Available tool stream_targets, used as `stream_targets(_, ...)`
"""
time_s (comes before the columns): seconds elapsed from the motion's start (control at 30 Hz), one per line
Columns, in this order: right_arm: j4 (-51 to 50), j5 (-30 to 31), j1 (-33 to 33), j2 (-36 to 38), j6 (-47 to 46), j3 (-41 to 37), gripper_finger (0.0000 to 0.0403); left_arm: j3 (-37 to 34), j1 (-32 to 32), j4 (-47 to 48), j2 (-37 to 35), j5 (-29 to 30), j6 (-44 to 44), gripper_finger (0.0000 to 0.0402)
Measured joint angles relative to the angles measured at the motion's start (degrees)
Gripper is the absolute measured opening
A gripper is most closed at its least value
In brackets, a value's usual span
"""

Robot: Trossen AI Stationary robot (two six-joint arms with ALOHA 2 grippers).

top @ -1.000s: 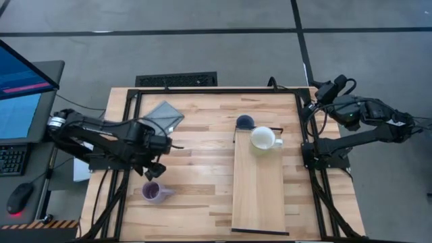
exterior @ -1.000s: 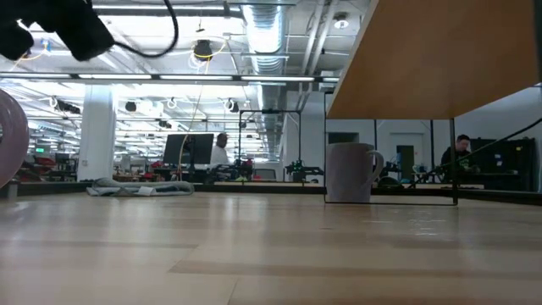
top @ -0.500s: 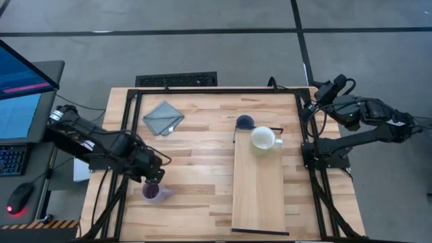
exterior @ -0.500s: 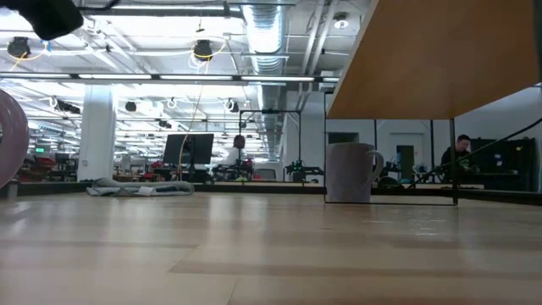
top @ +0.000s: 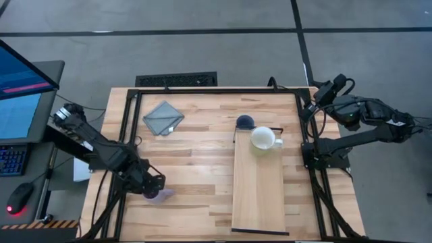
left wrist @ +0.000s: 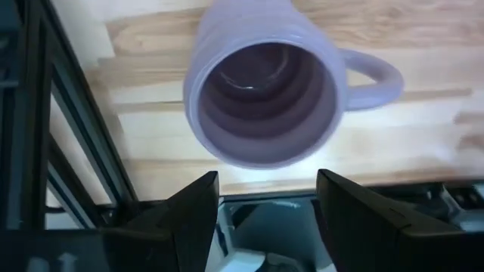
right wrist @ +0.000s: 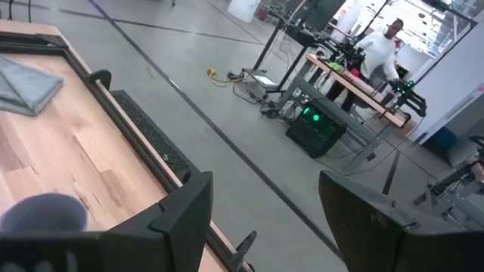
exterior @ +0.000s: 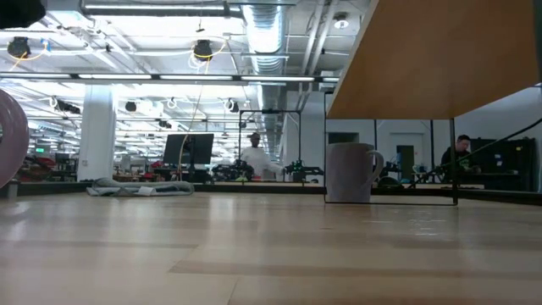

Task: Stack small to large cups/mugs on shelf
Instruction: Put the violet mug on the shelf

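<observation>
The pale lavender mug point(left wrist: 265, 94) stands upright on the table near its near-left corner, with its handle point(left wrist: 374, 75) out to one side. It also shows at the left edge of the low view point(exterior: 7, 135). My left gripper point(top: 153, 183) hovers over it, open, fingers point(left wrist: 189, 219) short of the rim. The cream mug point(top: 263, 138) stands on the far part of the pale wood shelf point(top: 258, 196). The slate blue mug point(top: 245, 122) sits on the table at the shelf's far end. My right gripper point(top: 324, 94) waits, open, beyond the table's right edge.
A folded grey cloth point(top: 163, 117) lies at the far left of the slatted table. The table's black frame rail point(left wrist: 83, 136) runs close beside the lavender mug. The shelf's underside point(exterior: 432, 59) stands raised above the tabletop. People work in the room behind.
My left gripper has swung from mid-left of the table toward the near edge and come down over the lavender mug, now covering most of it in the high view. A person in the background has walked to the right.
</observation>
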State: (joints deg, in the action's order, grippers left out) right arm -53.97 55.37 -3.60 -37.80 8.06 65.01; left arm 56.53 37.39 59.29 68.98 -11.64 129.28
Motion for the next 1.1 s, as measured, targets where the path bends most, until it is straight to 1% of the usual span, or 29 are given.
stream_targets(0.07,0.0,0.0,0.0,0.0,0.0,0.0,0.0265,0.0,0.7,-0.5,1.2,0.0,1.7,0.0215)
stream_targets(0.2,0.0,0.0,0.0,0.0,0.0,0.0,0.0265,0.0,0.8,-0.7,4.2,-1.4,2.0,0.0215)
stream_targets(0.37,0.0,0.0,0.0,0.0,1.1,0.0,0.0265,0.0,0.8,1.4,7.0,-1.4,2.4,0.0215)
stream_targets(0.53,0.1,0.0,0.0,0.0,2.5,0.0,0.0265,0.0,0.6,3.0,7.1,-2.2,2.6,0.02)
stream_targets(0.73,0.1,0.0,0.0,0.0,3.1,0.0,0.0265,0.0,0.1,7.7,7.1,-2.9,2.8,0.0167)
stream_targets(0.93,0.0,0.0,0.0,0.0,5.2,0.0,0.0265,0.0,-1.4,5.8,7.1,-1.6,2.0,0.0141)
stream_targets(1.1,0.0,0.0,0.0,0.0,6.0,0.0,0.0265,0.0,-1.5,5.5,7.1,-1.6,2.0,0.0138)
